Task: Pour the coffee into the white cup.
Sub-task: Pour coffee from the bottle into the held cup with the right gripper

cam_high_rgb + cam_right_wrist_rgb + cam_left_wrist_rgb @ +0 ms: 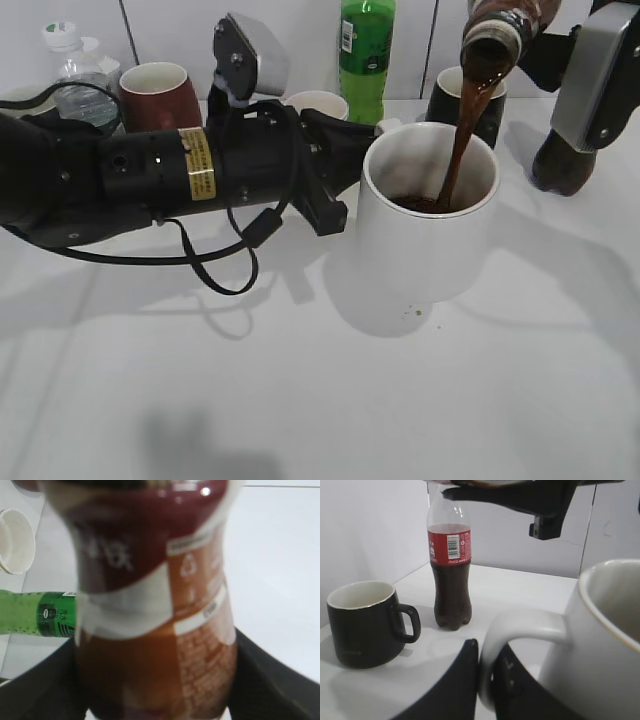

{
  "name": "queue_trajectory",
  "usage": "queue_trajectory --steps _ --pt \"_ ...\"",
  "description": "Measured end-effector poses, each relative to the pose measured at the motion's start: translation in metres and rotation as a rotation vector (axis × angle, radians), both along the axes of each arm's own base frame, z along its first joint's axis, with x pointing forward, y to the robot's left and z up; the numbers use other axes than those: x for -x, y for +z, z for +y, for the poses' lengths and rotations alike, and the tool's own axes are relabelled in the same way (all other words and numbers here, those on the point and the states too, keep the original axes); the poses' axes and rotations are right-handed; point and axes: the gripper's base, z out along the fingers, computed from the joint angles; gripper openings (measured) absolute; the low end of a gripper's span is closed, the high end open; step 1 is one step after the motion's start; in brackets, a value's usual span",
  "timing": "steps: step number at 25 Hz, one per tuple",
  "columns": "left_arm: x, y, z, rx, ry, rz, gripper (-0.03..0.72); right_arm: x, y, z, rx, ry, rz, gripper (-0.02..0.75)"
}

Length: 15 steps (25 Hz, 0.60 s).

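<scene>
Black fingers (pixel 470 680) at the bottom of the left wrist view pinch the handle of the white cup (pixel 428 215), one on each side of the loop, apparently to steady the mug while it is filled. In the exterior view that left arm (pixel 130 180) lies across the left and centre of the frame, its tip meeting the cup near the middle, just right of centre.

At the upper right of the exterior view the right gripper (pixel 560 55) holds the coffee (pixel 500 30) tipped neck-down above the mug. In the right wrist view the bottle (pixel 155 605) fills the frame, with dark fingers (pixel 270 680) pressed against both of its flanks. A brown stream falls from its mouth into the cup, where a shallow dark pool shows at the bottom. The bottle's mouth hangs above the cup's far rim, clear of it, so the stream lands inside; a few dark specks dot the bench near the cup's base.

Around them on the white bench (pixel 300 400): a green bottle (pixel 365 55) upright behind the cup, a dark mug (pixel 470 100) behind and to the right, a red-brown mug (pixel 158 95) and a clear water bottle (pixel 75 75) at the upper left. The left wrist view also shows a cola bottle (pixel 450 575) standing beside the dark mug.

The pour looks to be in its early part, judging by the low level in the cup.
</scene>
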Motion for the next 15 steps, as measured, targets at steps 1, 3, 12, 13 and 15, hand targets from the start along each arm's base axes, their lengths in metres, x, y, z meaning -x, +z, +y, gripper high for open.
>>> queue_trajectory --steps 1,3,12,13,15 --pt "0.0 0.0 0.0 0.0 0.0 0.0 0.054 0.0 0.0 0.0 0.001 0.0 -0.001 0.535" --pt "0.0001 0.0 0.0 -0.001 -0.001 -0.001 0.054 0.0 0.0 0.0 0.004 0.0 -0.004 0.535" --pt "0.0003 -0.0002 -0.0001 -0.003 -0.004 -0.002 0.054 0.0 0.0 0.0 0.011 0.0 -0.013 0.535" --pt "0.0003 -0.0003 -0.0001 -0.004 -0.004 -0.002 0.054 0.0 0.0 0.0 0.011 0.0 -0.013 0.535" --pt "0.0004 -0.0003 -0.0001 -0.004 -0.004 -0.002 0.054 0.0 0.0 0.0 0.012 0.0 -0.014 0.535"
